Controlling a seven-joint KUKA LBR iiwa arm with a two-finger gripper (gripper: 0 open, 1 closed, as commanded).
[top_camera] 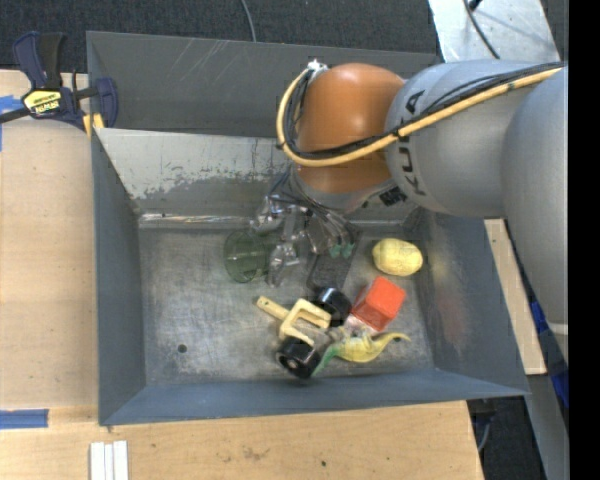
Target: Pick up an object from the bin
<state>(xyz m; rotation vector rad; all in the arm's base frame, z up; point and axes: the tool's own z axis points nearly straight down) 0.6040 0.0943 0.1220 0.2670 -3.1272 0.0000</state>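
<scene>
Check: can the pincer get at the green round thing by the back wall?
Probably yes. The pincer hangs right beside the green round thing, which lies apart from the heap of toys, with bare bin floor to its left and nothing on top.

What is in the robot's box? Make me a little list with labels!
box: grey metal bin
gripper: low over the back middle of the bin
nearest thing: see-through green cup, on the picture's left of the gripper
other side: yellow lump, lying alone
front heap: orange block, black cap, pale yellow toy piece, black wheel, yellow-green curved toy
holding something: cannot tell
</scene>
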